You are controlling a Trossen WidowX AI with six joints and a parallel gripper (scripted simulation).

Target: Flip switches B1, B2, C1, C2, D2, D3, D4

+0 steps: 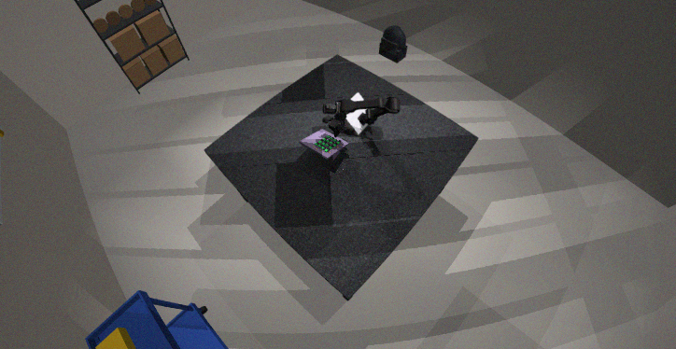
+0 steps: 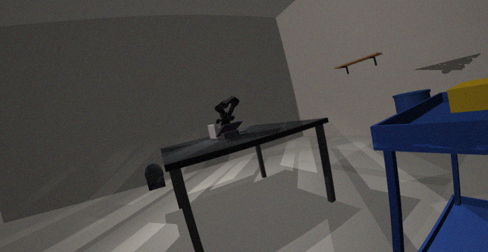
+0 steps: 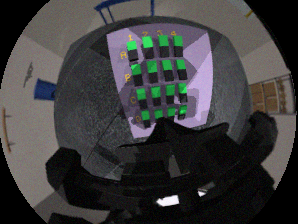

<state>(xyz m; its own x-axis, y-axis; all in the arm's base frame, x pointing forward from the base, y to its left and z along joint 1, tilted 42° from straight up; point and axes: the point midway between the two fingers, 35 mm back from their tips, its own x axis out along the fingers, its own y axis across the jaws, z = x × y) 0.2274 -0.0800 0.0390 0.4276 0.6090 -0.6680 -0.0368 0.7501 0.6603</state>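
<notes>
Fingers pressed together, at row D's near edge, low center of the wrist view; panel point(image 1: 308, 140) point(image 2: 231, 126) point(image 3: 201, 82) on the table point(image 1: 378, 195) point(image 2: 273, 131) point(image 3: 90, 120); center tips over one raised end, press straight down, avoid neighbors.
</notes>
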